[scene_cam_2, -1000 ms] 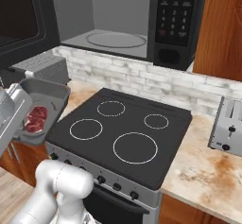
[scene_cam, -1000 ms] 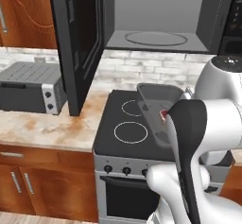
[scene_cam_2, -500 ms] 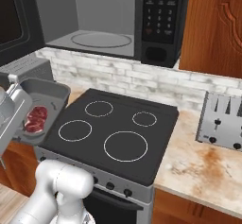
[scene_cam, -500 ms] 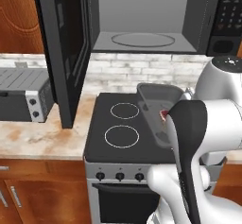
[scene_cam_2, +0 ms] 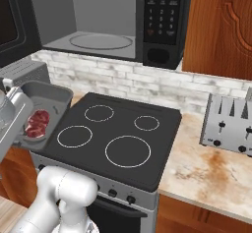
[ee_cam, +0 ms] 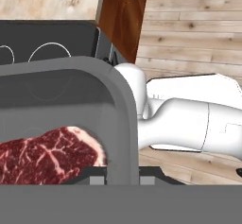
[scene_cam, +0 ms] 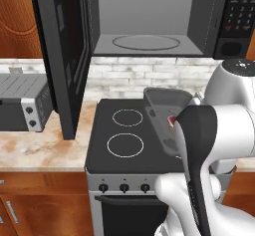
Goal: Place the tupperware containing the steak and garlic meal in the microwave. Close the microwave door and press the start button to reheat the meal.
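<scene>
The smoky-grey tupperware (scene_cam_2: pixel 47 97) hangs over the stove's left edge, with the red marbled steak (scene_cam_2: pixel 38 122) lying inside it. My gripper (scene_cam_2: pixel 20 125) is shut on the tub's near rim. In the hand view the tupperware wall (ee_cam: pixel 118 114) runs between my gripper (ee_cam: pixel 122 176) fingers, beside the steak (ee_cam: pixel 47 157). The garlic is hidden. In the left base view my arm partly covers the tupperware (scene_cam: pixel 167 103). Above and behind stands the black microwave (scene_cam: pixel 238 16) with its grey cavity and turntable (scene_cam: pixel 145 42). The microwave door (scene_cam: pixel 64 56) is swung wide open to the left.
A black four-burner stove (scene_cam_2: pixel 118 129) lies below the microwave. A silver toaster oven (scene_cam: pixel 20 103) sits on the counter left of the open door, and a toaster (scene_cam_2: pixel 229 126) stands on the right. The door edge juts out toward me.
The whole scene has slid left in both base views, so the base has driven rightward. The tub stays in my gripper at the same place relative to the arm.
</scene>
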{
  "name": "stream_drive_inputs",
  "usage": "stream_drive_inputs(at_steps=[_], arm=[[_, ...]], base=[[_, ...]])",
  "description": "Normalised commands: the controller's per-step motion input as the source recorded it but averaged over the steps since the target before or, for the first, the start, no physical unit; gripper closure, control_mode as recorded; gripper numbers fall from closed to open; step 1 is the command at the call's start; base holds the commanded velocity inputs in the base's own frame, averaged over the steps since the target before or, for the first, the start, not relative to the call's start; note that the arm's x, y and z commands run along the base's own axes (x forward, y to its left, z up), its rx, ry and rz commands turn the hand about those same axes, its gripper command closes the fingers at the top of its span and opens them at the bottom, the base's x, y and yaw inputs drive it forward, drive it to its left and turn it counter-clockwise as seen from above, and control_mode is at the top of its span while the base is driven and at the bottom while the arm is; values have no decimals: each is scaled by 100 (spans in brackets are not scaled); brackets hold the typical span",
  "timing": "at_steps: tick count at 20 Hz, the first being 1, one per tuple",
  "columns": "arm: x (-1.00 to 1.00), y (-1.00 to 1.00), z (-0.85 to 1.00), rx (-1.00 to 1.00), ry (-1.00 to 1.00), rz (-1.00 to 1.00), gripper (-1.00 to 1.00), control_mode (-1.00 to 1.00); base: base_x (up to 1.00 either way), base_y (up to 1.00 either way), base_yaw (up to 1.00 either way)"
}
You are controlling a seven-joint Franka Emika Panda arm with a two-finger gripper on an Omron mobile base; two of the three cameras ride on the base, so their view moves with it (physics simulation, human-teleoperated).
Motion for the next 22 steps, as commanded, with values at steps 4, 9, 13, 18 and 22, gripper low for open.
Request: stream_drive_inputs(at_steps=[4,9,13,18,22], arm=[[0,0,0,0,0,0,100,-100],[0,0,0,0,0,0,100,-100],[0,0,0,0,-1,0,100,-100],[0,-1,4,0,-29,0,100,-100],[0,-5,37,0,-20,0,100,-100]], base=[[0,0,0],[0,0,0],[0,0,0],[0,0,0],[0,0,0]])
